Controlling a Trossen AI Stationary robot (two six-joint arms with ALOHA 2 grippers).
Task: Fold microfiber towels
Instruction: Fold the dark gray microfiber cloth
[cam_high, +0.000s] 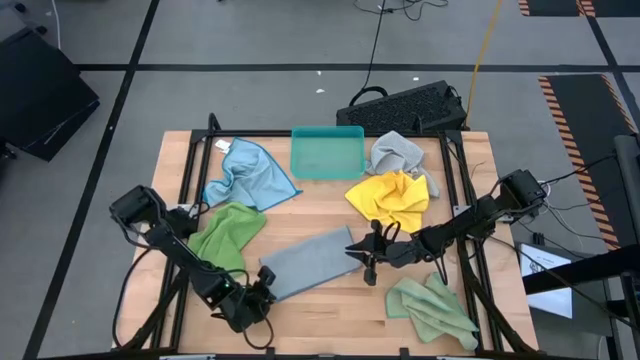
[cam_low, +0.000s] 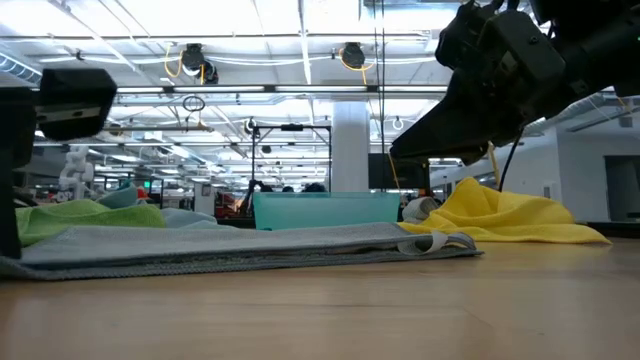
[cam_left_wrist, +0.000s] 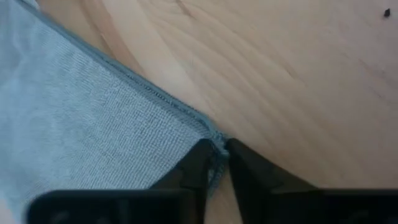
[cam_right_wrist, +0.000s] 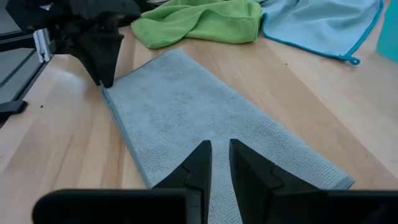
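Nearest the low camera lies the flat grey microfiber towel, folded into a long strip mid-table on the pale wooden table. I see my left gripper pinched on its near corner — fingers together with the hem between them. My right gripper sits over the opposite end, fingers nearly together; I can't tell whether it grips cloth.
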